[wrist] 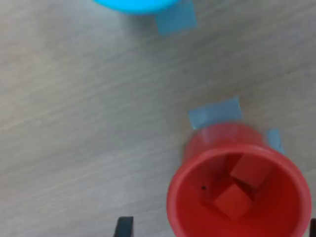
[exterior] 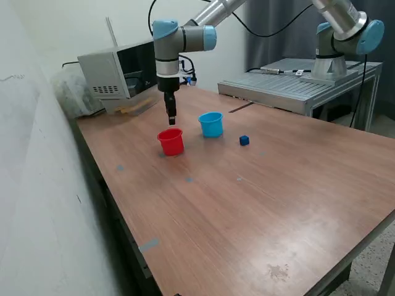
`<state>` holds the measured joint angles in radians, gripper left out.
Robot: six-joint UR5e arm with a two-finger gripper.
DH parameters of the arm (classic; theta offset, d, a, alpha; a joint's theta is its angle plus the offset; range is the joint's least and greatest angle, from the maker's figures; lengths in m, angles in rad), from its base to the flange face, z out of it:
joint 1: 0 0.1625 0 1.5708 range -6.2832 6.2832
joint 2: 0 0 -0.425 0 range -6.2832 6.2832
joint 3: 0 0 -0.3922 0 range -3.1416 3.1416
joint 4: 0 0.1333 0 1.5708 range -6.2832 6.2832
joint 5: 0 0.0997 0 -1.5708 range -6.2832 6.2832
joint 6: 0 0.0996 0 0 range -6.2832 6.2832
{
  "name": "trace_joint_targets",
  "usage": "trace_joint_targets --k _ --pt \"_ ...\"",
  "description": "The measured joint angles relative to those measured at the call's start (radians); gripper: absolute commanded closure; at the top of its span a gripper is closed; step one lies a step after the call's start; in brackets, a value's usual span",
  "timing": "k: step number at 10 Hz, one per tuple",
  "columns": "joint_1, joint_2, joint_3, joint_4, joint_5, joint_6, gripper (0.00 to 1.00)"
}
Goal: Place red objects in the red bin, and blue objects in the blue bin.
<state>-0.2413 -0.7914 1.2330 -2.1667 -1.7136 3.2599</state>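
I hang above the table [exterior: 259, 203], my jaws pointing straight down just over the red cup [exterior: 171, 141]. They are parted: in the exterior view they read as one dark slim shape, but the wrist view catches two dark tips far apart at the frame's edge. Nothing shows between them.

The red cup stands upright on the wood. Looking down into it through my wrist view, I see two red cubes [wrist: 242, 185] lying on its bottom, tilted and touching one another. Patches of blue tape [wrist: 216, 112] are stuck to the table right beside the cup's base.

The light blue cup [exterior: 211, 124] stands upright just beside the red one, toward the exterior view's right and a little farther back. Its inside is hidden from me. One dark blue cube [exterior: 244, 140] sits on the bare table near the blue cup, farther toward the exterior view's right, apart from both cups.
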Motion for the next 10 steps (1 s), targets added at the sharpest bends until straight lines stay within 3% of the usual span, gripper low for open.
trace_joint_targets --k 6,10 --pt "0.021 -0.180 0.271 -0.012 -0.014 0.006 0.00" --pt "0.113 -0.214 0.392 -0.075 0.001 0.011 0.00"
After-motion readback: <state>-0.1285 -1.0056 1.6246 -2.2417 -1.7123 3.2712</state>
